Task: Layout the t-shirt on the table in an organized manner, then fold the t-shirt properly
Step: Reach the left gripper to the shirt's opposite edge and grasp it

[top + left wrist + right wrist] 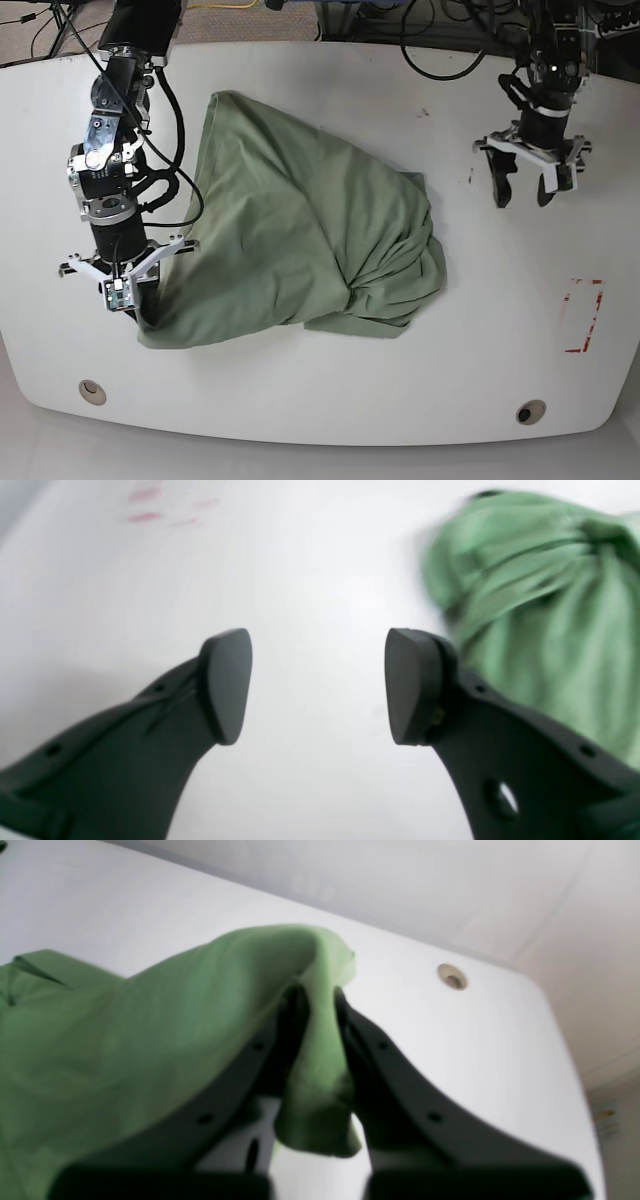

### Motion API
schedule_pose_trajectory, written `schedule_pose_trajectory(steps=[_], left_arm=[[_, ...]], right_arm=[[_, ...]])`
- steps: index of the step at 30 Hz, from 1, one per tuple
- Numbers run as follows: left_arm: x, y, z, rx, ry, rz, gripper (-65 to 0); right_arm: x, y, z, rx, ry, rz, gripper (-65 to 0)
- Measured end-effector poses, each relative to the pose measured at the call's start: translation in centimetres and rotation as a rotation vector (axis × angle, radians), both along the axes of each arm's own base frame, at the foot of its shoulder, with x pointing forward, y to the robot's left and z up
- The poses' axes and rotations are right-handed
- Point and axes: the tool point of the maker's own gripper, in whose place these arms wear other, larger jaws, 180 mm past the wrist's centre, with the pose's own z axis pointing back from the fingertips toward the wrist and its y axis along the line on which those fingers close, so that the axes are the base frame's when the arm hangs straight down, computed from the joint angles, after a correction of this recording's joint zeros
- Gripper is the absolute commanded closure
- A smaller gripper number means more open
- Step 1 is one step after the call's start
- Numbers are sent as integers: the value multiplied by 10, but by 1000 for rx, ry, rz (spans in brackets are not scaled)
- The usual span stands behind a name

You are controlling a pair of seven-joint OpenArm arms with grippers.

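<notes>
This looks like a robotics lab or test room rather than a home. A wide white desk (pixel 300 400) with rounded corners carries two round cable holes (pixel 92 391) near its front edge and a small red-outlined rectangle (pixel 583 315) marked on its surface. Two black robot arms stand at the far side, one at each end, with bundles of black cables (pixel 440 50) trailing off behind the desk over a brownish floor. A plain pale wall (pixel 450 885) rises beyond the desk's edge in the right wrist view.
</notes>
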Motion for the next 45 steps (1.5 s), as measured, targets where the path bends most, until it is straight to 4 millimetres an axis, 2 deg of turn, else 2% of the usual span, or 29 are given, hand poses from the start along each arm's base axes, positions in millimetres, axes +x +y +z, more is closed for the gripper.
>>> schedule_pose_trajectory(steps=[5, 11, 17, 23, 30, 33, 38, 45], left_arm=[[21, -28, 2, -34, 16, -69, -394], [42, -57, -7, -68, 30, -140, -394], [62, -68, -33, -134, 77, -110, -394], [82, -76, -56, -190, 122, -77, -394], [92, -98, -84, -216, 200, -113, -394], [96, -113, -88, -210, 214, -155, -394], [102, -125, -93, -218, 229, -177, -394], [120, -126, -96, -204, 185, -184, -392]], right_arm=[[5, 0, 20, -14, -90, 21, -2], [7, 4, 30, -20, -134, 45, -2], [10, 0, 40, -34, -165, 42, -2], [10, 4, 38, -34, -159, 51, -2], [11, 23, 33, -41, -145, 106, -2], [11, 23, 33, -39, -145, 104, -2], [11, 20, 33, -37, -146, 96, -2], [11, 21, 33, -38, -147, 99, -2]])
